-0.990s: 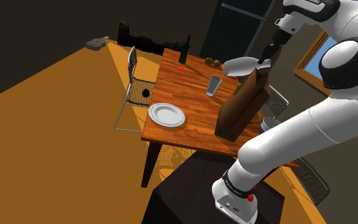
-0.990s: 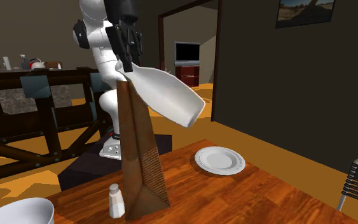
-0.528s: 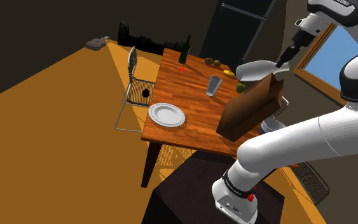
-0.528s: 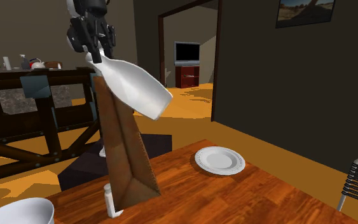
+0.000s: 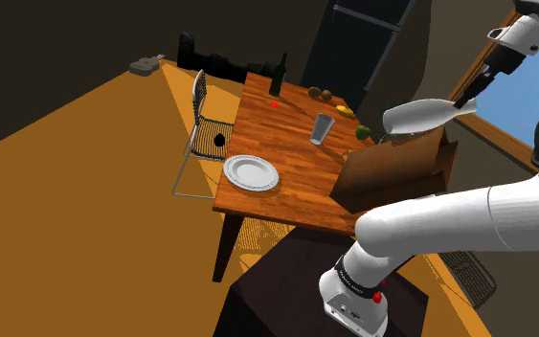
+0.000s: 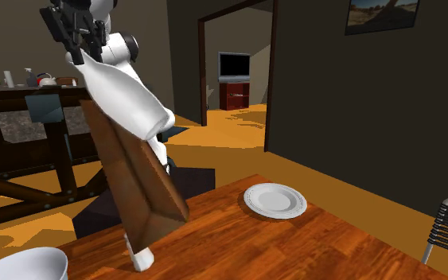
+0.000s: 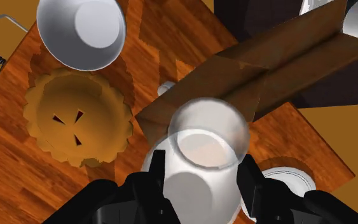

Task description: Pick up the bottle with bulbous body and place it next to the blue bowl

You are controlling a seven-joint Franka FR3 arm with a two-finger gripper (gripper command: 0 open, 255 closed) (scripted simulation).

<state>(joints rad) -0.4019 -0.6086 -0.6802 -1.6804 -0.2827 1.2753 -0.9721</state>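
Note:
A white bottle (image 5: pixel 418 115) with a bulbous body hangs in the air, lying almost level above the table's right end in the shoulder view. My gripper (image 5: pixel 469 98) is shut on its neck end. From the second exterior view the bottle (image 6: pixel 128 97) slants down from the gripper (image 6: pixel 79 46), its base pointing down to the right. Along the hand, the bottle (image 7: pixel 200 153) sits clasped between both fingers (image 7: pixel 153 184). Beyond it on the wooden table stands a white-drawn bowl (image 7: pixel 82 32), which also shows as the bowl (image 6: pixel 19 266) near the second exterior view's bottom left.
A brown paper bag (image 5: pixel 396 168) leans over under the bottle, tilted bag (image 6: pixel 134 179) beside a small white shaker (image 6: pixel 141 256). A pie (image 7: pixel 79 118) lies by the bowl. A plate (image 5: pixel 251 172), a glass (image 5: pixel 323 127), a dark bottle (image 5: pixel 280 75) and a chair (image 5: pixel 200 115) stand further off.
The arm has carried the bottle up and toward the shoulder view's right. The paper bag has tipped over further with it.

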